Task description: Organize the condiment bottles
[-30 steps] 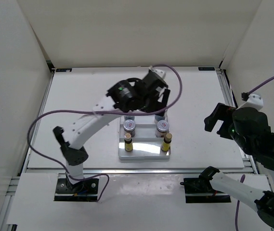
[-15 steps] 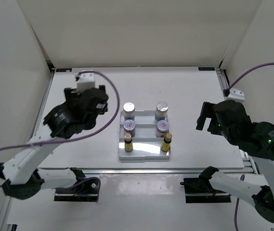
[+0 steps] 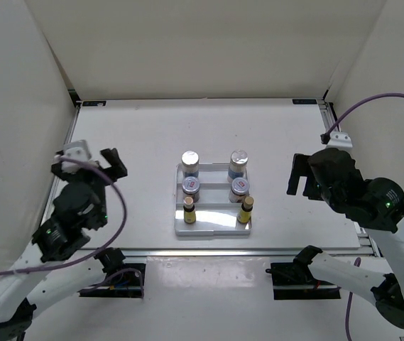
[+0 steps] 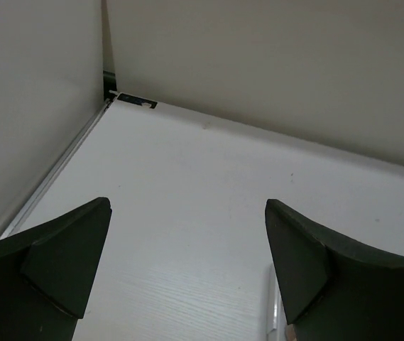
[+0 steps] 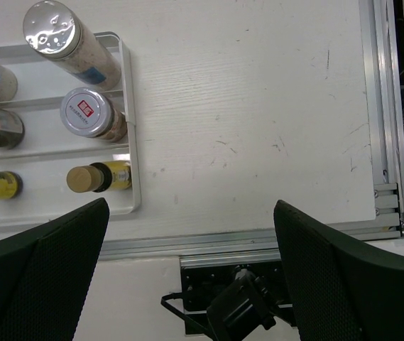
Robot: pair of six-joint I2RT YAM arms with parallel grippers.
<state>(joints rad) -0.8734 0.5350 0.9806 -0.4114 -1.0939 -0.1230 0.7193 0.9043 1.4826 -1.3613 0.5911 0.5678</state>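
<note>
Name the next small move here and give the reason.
Probably just park both arms: all six condiment bottles sit in pairs on the white stepped tray, tall silver-capped jars at the back, short silver-lidded jars in the middle, slim yellow bottles in front. The left gripper and right gripper are open, empty and apart from the tray.

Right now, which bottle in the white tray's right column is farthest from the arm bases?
The tall silver-capped jar with blue-banded label, back row; the short red-white jar and slim yellow bottle stand nearer.

Bottles crowd the tray; open table around.
</note>
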